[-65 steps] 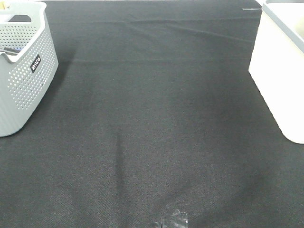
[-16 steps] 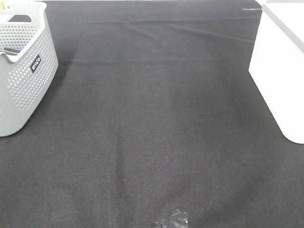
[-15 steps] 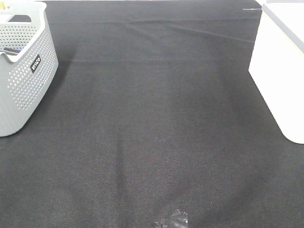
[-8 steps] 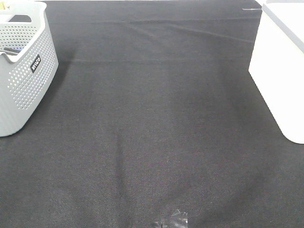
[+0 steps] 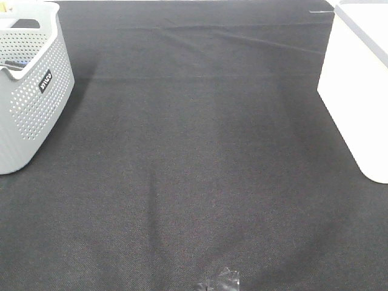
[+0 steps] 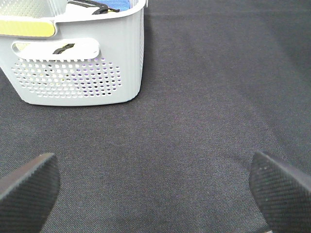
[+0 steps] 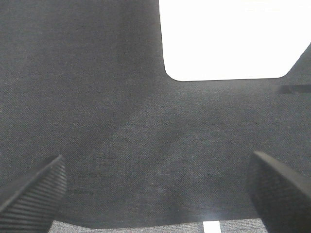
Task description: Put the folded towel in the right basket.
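Note:
No folded towel shows on the black cloth in any view. The white right basket (image 5: 359, 91) stands at the right edge of the table; it also shows in the right wrist view (image 7: 228, 39). My left gripper (image 6: 155, 187) is open and empty above bare cloth, facing the grey basket (image 6: 77, 53). My right gripper (image 7: 155, 187) is open and empty above bare cloth, short of the white basket. Neither gripper shows in the exterior high view.
A grey perforated basket (image 5: 27, 85) stands at the far left with blue and dark items inside (image 6: 109, 6). A black cloth (image 5: 194, 151) covers the table, with a small piece of dark tape (image 5: 219, 281) near the front edge.

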